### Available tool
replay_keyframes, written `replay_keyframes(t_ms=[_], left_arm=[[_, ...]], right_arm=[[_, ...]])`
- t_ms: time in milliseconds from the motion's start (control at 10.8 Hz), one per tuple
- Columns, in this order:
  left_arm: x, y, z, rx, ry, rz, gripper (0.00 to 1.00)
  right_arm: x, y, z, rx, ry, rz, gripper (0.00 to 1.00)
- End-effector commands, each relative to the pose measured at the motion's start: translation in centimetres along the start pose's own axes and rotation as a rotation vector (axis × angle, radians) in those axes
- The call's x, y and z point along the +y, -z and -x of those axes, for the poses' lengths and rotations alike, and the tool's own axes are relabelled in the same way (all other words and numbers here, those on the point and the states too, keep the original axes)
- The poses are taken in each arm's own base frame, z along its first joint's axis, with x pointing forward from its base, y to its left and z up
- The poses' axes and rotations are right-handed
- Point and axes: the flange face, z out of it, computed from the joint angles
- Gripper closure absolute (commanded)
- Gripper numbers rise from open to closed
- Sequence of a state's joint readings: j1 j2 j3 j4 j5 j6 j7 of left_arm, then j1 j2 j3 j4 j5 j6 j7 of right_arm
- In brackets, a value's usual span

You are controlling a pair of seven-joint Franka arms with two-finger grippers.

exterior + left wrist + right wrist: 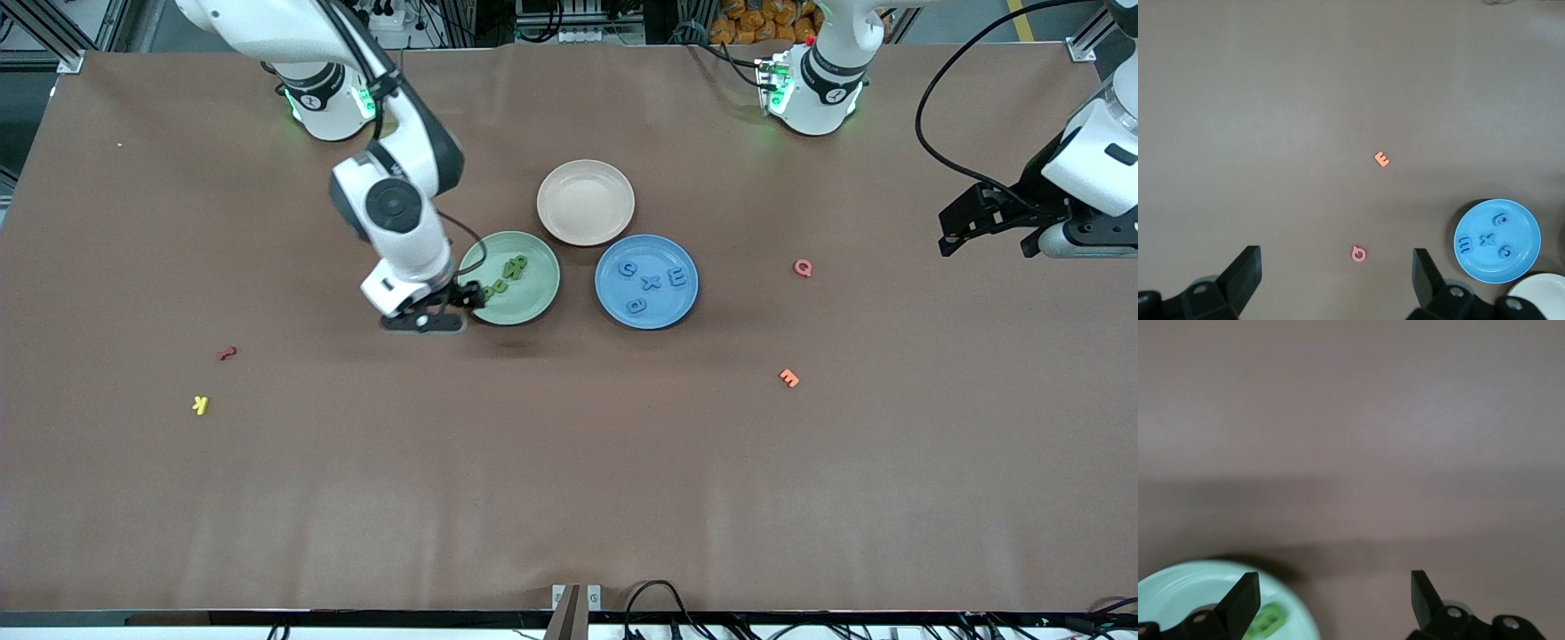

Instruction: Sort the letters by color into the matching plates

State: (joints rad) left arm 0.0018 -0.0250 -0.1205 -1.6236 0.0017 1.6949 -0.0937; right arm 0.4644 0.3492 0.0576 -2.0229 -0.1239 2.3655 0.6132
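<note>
Right gripper (pixel 462 302) is over the edge of the pale green plate (pixel 533 302), on the side toward the right arm's end of the table; its fingers (pixel 1238 603) are spread wide with nothing between them, not touching plate or letters. Green letters (pixel 505 276) lie in the green plate in a loose line; one of them (pixel 1268 620) shows just past a fingertip in the right wrist view, lying free on the plate. Exact count of greens is hard to read since the gripper covers part of the plate. Blue plate (pixel 613 307) sits beside the green one, toward the left arm's end, with four blue letters (pixel 652 282) in it, apart from each other. Beige-pink plate (pixel 569 222) sits farther from the front camera, between the two. Left gripper (pixel 987 233) waits over the left arm's end of the table, fingers (pixel 1245 273) fully apart, holding nothing. On the table: pink letter (pixel 803 268), orange letter (pixel 789 378), red letter (pixel 228 353), yellow letter (pixel 201 405).
</note>
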Motion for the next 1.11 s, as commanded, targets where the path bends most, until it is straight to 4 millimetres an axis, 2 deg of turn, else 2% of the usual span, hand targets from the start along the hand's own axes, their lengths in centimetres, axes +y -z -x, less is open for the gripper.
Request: replay_keyframes(t_ms=[0, 93, 278, 370, 648, 833, 1018], left_arm=[[-0.1, 0.3, 0.1, -0.004, 0.000, 0.018, 0.00], [-0.1, 0.3, 0.1, -0.004, 0.000, 0.018, 0.00], [-0.1, 0.4, 0.1, -0.003, 0.000, 0.018, 0.00], [-0.1, 0.4, 0.1, -0.003, 0.000, 0.018, 0.00], [-0.1, 0.3, 0.1, -0.004, -0.001, 0.016, 0.00], [-0.1, 0.3, 0.1, -0.004, -0.001, 0.016, 0.00], [-0.1, 0.3, 0.1, -0.004, -0.001, 0.016, 0.00]], right_arm=[[7.0, 0.7, -4.3, 0.032, -0.003, 0.017, 0.00], [10.0, 0.9, -5.8, 0.036, -0.006, 0.017, 0.00], [15.8, 0.6, -7.6, 0.029, 0.011, 0.023, 0.00], [19.4, 0.3, -8.3, 0.025, 0.005, 0.026, 0.00], [29.3, -0.8, -9.2, 0.004, 0.008, 0.032, 0.00], [33.8, -1.2, -9.3, -0.001, -0.005, 0.029, 0.00], [35.9, -1.3, -9.1, -0.009, -0.021, 0.029, 0.00]])
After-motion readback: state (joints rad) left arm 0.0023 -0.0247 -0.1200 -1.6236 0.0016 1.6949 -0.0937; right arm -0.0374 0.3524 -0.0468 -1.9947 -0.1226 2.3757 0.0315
